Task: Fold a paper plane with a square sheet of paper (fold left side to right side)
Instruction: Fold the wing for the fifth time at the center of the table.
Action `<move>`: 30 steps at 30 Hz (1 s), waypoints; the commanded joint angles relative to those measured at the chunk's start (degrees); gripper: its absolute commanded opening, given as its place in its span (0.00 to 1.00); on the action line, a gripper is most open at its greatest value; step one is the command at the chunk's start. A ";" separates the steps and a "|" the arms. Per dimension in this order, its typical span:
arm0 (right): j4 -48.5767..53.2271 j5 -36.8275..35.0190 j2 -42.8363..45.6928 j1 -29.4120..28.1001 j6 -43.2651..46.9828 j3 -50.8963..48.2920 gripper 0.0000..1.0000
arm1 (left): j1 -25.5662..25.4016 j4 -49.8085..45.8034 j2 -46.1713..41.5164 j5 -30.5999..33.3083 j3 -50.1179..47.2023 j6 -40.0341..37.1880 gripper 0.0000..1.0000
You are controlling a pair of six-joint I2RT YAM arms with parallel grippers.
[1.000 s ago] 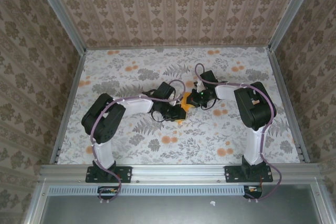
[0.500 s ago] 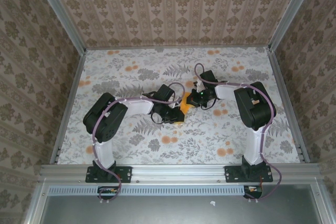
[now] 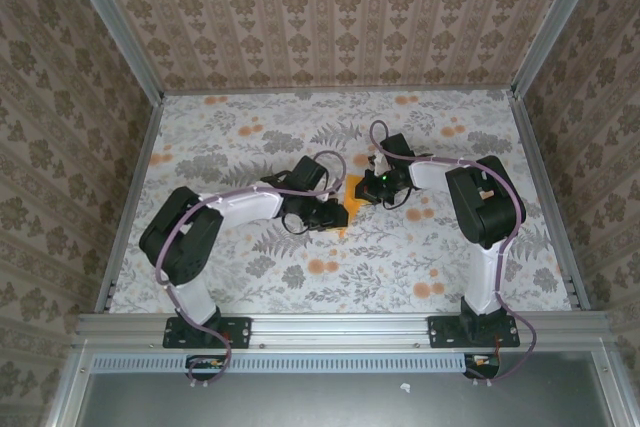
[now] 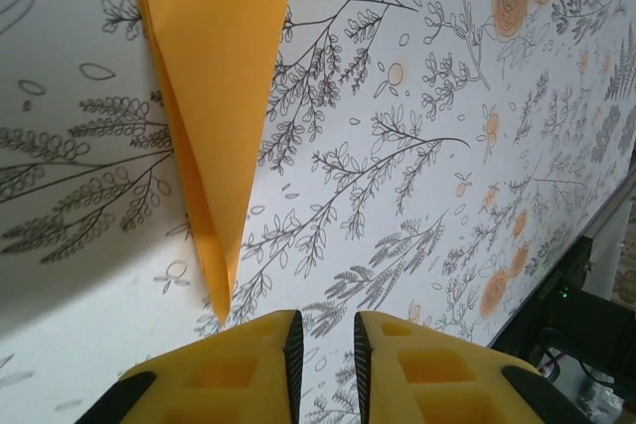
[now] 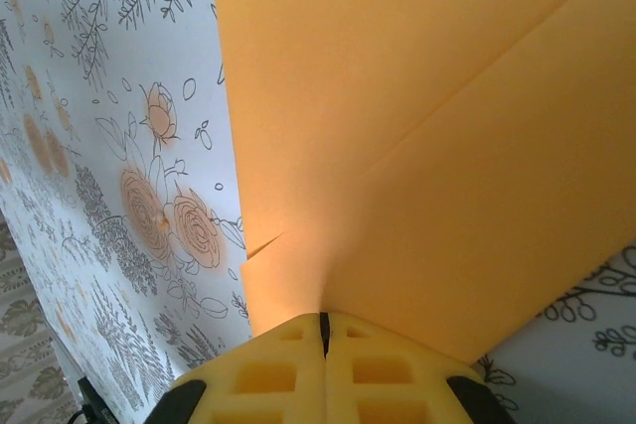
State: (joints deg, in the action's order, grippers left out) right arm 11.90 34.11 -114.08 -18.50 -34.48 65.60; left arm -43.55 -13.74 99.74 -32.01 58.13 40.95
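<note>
Left arm's elbow has swung lower-left. Left claw [image 4: 325,330] is slightly parted, empty, just off the paper [image 4: 224,96] tip. Right claw [image 5: 324,323] clenched on paper, mid-frame on tabletop [image 3: 250,147]. Fold looks unfinished.

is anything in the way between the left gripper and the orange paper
Nothing visible. The orange paper has its pointed tip just ahead of the left gripper, with only bare flowered cloth between them. The right gripper is shut on the paper's edge.
</note>
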 commanded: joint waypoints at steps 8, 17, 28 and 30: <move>5.67 -5.39 -2.44 0.08 1.23 -0.56 0.00 | -3.68 -14.07 3.53 9.10 5.73 -4.95 0.30; 5.79 -5.43 -2.15 0.09 1.32 -0.56 0.00 | -4.11 -13.19 4.61 9.98 7.24 -5.51 0.32; 5.94 -5.37 -1.99 0.10 1.43 -0.38 0.00 | -4.28 -12.48 7.26 9.64 9.39 -5.75 0.32; 5.94 -5.36 -2.07 0.06 1.43 -0.36 0.00 | -4.35 -12.50 7.48 9.52 9.38 -5.78 0.31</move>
State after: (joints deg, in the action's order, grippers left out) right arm 12.05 34.06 -114.08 -18.50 -34.24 65.69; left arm -47.62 -25.34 106.41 -22.63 66.43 36.34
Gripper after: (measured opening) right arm 0.048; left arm 0.315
